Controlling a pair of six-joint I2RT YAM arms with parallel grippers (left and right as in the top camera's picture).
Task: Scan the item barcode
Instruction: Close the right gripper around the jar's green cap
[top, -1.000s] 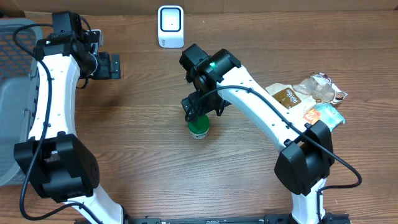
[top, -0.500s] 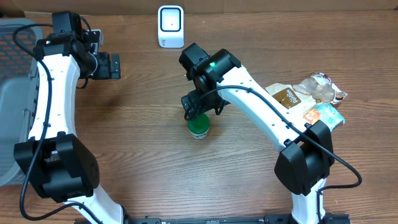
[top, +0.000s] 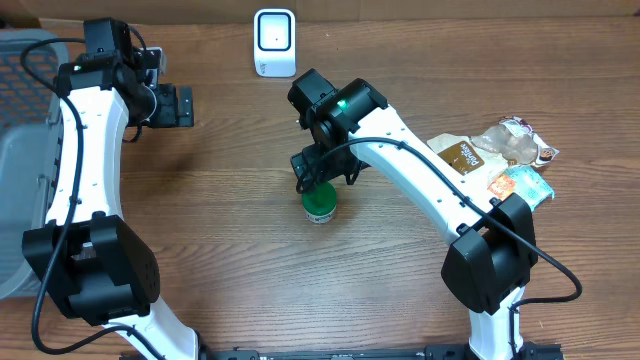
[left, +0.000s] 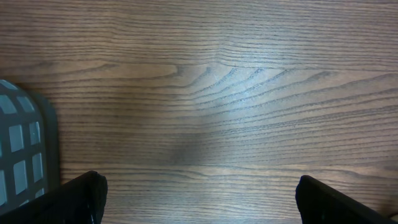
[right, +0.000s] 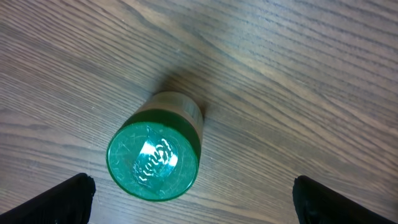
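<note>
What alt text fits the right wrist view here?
A green-lidded jar stands on the wooden table, seen from above. The right gripper hangs open over it, its dark fingertips at the bottom corners, touching nothing.

No writing can be read with certainty. The brown packet at the right side of the counter carries pale lettering, too small to make out. The teal packet near it bears print just as blurred. The green lid of the jar shows a raised squiggle under glare, not legible as letters.
</note>
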